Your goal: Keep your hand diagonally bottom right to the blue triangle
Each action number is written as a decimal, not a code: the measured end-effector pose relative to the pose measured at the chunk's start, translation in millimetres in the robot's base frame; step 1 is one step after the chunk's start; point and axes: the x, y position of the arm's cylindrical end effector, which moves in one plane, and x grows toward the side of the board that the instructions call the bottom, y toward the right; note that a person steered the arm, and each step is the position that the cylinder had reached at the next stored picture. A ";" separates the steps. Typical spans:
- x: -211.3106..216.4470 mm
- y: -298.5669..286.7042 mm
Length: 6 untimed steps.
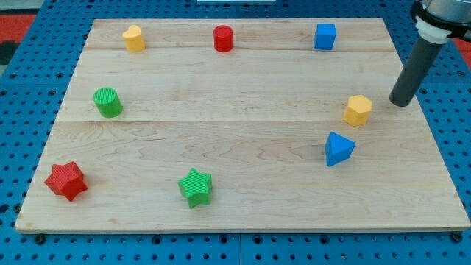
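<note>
Wooden bench [243, 81], eight blocks.
- Blue triangle [338, 149]: view's lower right.
- Yellow hexagon [358, 110]: just above it.
- My tip [399, 102]: right of the hexagon, apart, above-right of the triangle.
- Fingers: none, plain rod.
- Blue cube [324, 36]: top right.
</note>
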 end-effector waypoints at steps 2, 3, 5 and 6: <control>-2.8 3.6; -2.8 3.6; 15.3 -17.5; 31.4 -36.3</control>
